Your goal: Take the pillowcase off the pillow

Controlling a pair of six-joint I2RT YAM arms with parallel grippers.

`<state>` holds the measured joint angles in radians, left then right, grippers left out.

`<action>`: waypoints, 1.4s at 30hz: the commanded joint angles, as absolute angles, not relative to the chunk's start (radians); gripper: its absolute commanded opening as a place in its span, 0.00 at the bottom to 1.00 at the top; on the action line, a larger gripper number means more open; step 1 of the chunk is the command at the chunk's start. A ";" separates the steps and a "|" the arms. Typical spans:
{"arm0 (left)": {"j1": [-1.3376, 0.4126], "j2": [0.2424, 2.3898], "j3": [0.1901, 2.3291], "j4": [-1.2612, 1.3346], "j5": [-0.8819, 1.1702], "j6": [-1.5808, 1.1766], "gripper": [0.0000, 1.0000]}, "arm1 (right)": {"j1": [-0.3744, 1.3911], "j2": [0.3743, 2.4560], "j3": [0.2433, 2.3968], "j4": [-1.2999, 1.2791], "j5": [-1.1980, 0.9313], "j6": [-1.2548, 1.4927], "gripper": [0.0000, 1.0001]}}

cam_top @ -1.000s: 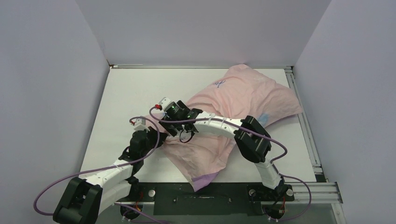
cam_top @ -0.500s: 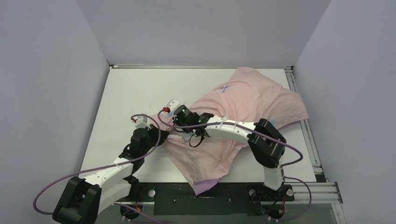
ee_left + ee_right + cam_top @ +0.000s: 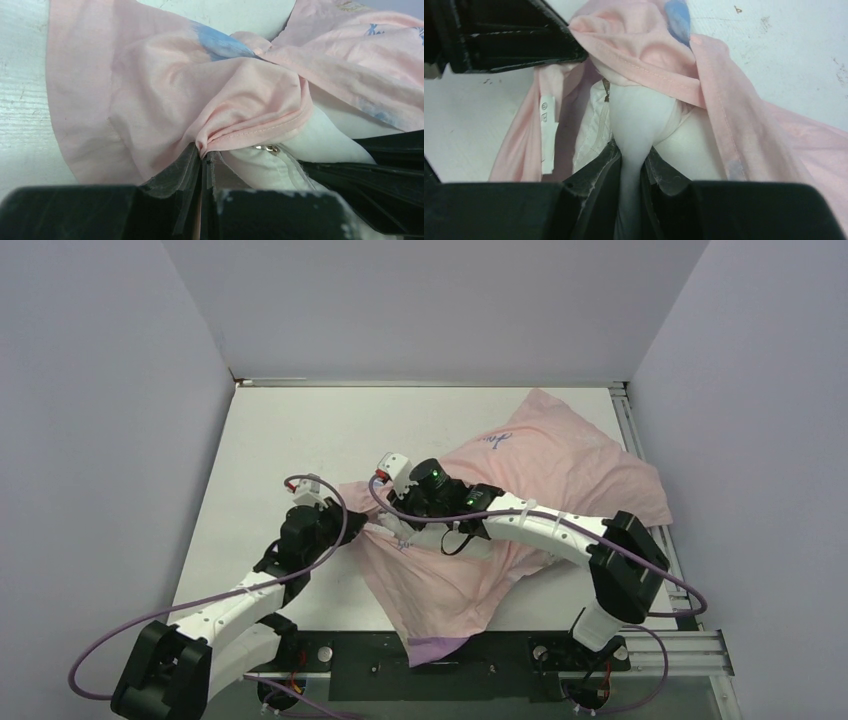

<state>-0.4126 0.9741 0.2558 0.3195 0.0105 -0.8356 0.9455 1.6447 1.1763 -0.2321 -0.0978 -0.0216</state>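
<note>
The pale pink pillowcase with blue writing lies across the table's right half, the pillow bulging inside it. My left gripper is shut on the pillowcase's hem at the open end, bunched pink fabric pinched at my left gripper's tips. Beside them the white pillow shows a zipper pull. My right gripper reaches in from the right, almost touching the left one. In its wrist view my right gripper is shut on a pulled-out fold of the pillow, with the pillowcase draped behind.
The white table is walled at back and sides. A metal rail runs along its right edge. The case's purple face hangs over the near edge. Purple cables loop above both wrists. My left gripper's body crowds the right wrist view.
My right gripper has shut on the white pillow fabric and has risen a little, its arm swinging right. The left gripper has kept its hold on the hem.
</note>
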 commanded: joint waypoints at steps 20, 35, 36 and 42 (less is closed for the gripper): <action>-0.372 1.010 0.361 0.296 -0.123 -0.790 0.00 | 0.876 1.419 1.127 -0.327 -0.490 -0.062 0.05; -0.396 1.032 0.333 0.348 -0.001 -0.739 0.00 | 0.781 1.290 1.124 -0.123 -0.463 0.093 0.05; -0.409 1.017 0.324 0.362 0.000 -0.736 0.00 | 0.780 1.294 1.129 -0.106 -0.407 0.113 0.05; -0.595 0.912 0.303 0.348 -0.092 -0.660 0.00 | 0.775 1.366 1.188 -0.014 -0.110 0.204 0.05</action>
